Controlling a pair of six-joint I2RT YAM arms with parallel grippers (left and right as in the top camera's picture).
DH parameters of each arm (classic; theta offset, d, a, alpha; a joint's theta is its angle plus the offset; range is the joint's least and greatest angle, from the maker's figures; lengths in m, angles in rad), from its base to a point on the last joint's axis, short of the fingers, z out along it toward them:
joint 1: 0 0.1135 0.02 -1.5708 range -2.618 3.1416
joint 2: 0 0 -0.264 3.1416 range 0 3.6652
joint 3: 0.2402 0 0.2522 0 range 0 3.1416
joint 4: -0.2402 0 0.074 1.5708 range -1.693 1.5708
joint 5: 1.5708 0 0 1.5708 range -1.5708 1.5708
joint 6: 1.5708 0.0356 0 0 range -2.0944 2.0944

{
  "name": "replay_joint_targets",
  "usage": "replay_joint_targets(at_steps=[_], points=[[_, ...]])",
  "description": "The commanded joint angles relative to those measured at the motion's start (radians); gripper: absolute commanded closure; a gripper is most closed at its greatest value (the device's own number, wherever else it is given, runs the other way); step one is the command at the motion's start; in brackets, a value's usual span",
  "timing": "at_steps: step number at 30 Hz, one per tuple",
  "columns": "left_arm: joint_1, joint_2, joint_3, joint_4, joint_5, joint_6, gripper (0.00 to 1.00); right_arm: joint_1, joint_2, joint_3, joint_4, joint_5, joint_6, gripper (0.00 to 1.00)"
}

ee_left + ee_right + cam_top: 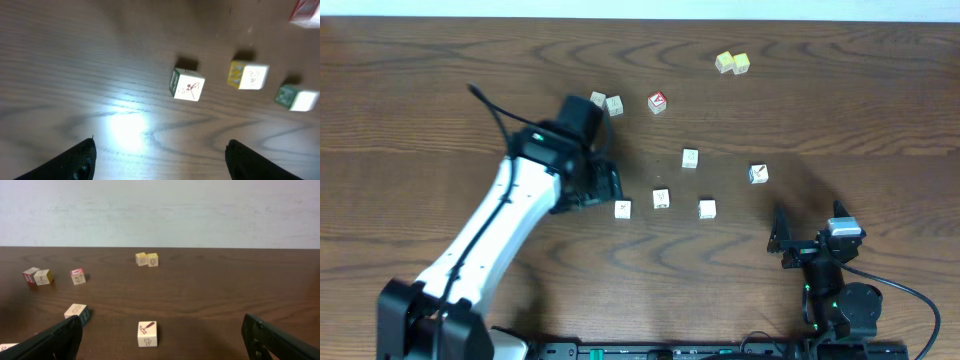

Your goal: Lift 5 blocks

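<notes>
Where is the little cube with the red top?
Overhead view: the red-topped cube sits toward the far side, just right of two side-by-side cubes, with the pale yellow pair farther back right.

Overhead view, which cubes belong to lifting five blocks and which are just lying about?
Job: five whitish blocks with dark marks, mid-table.
Lying about: two pale yellow cubes at the far side; red-faced cube; two tan cubes left of it.

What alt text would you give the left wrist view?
The left end effector hangs open above a brown wooden table, holding nothing. Three small whitish cubes with printed marks sit in a row just ahead.
</notes>
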Motion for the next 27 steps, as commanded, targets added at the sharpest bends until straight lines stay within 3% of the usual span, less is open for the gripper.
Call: replay_joint_targets(at_steps=[1,6,13,17,27], points=[[-0.029,0.027,-0.092,0.074,0.043,0.019,0.16,0.001,-0.005,-0.002,-0.005,0.006,0.007,0.01],[-0.048,0.029,-0.168,0.209,0.083,0.127,0.17,0.001,-0.005,-0.002,-0.005,0.006,0.006,0.01],[-0.077,0.068,-0.183,0.299,0.08,0.126,0.3,0.001,-0.005,-0.002,-0.005,0.006,0.006,0.01],[-0.113,0.118,-0.183,0.307,-0.028,0.124,0.36,0.001,-0.005,-0.002,-0.005,0.006,0.007,0.01],[-0.13,0.176,-0.183,0.36,-0.071,0.121,0.36,0.001,-0.005,-0.002,-0.005,0.006,0.007,0.01]])
